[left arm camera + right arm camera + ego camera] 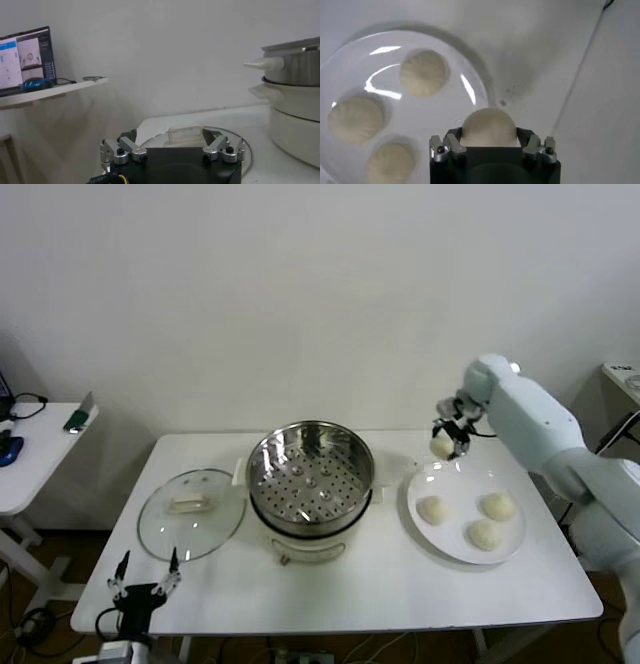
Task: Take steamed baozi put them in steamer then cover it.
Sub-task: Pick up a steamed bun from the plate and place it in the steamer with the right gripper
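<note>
Right gripper (447, 440) up in the air above the far rim of the white plate (452, 548), pinching one steamed baozi (489, 128) between its fingers (448, 146); in the right wrist view, bun wedged snugly between both fingers, clear of the plate below. Three more buns resting on the plate: one at 9 o'clock on it (432, 509), one at 2 o'clock (497, 505), one at 5 o'clock (485, 534), the last two close together. Plate sitting on the white desk (380, 594), at 3 o'clock from the steamer (310, 474) and just beside it. Steamer in the middle of the desk, a shiny steel basket with a perforated floor on a white pot base, uncovered, no bun visible inside. Cover (191, 512) lying flat on the desk at 9 o'clock from the steamer, just beside it, clear glass with a white bar handle on top. Left gripper (146, 577) parked low at the near edge of the desk, at 6 o'clock from the cover, fingers (120, 152) spread wide and holding nothing. Side table (35, 459) standing well apart beyond the desk's 9 o'clock end, with a laptop (25, 60) on it in the left wrist view.
</note>
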Controlling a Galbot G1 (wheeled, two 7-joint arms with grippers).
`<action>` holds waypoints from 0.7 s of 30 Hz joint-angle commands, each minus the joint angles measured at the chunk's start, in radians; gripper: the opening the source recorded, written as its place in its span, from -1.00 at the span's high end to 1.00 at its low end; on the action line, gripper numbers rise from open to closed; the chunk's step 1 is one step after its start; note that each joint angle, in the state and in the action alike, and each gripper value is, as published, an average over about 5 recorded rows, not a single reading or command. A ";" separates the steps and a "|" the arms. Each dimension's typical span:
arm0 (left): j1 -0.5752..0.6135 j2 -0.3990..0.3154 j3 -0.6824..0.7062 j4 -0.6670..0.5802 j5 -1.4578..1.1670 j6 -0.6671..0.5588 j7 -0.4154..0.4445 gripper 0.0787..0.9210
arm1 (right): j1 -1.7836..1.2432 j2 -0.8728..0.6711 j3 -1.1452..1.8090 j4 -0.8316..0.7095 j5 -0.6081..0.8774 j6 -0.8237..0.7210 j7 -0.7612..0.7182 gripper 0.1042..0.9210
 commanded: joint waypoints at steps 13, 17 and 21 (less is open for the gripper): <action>0.008 0.000 -0.002 0.002 -0.018 -0.008 -0.003 -0.77 | 0.281 0.210 -0.336 0.401 0.147 0.170 -0.019 -0.53; 0.008 0.001 -0.004 0.000 -0.023 -0.006 -0.003 -0.77 | 0.226 0.245 -0.338 0.453 0.053 0.206 -0.003 -0.53; 0.008 0.005 -0.007 -0.002 -0.029 -0.005 -0.004 -0.77 | 0.150 0.285 -0.312 0.431 -0.082 0.252 0.029 -0.53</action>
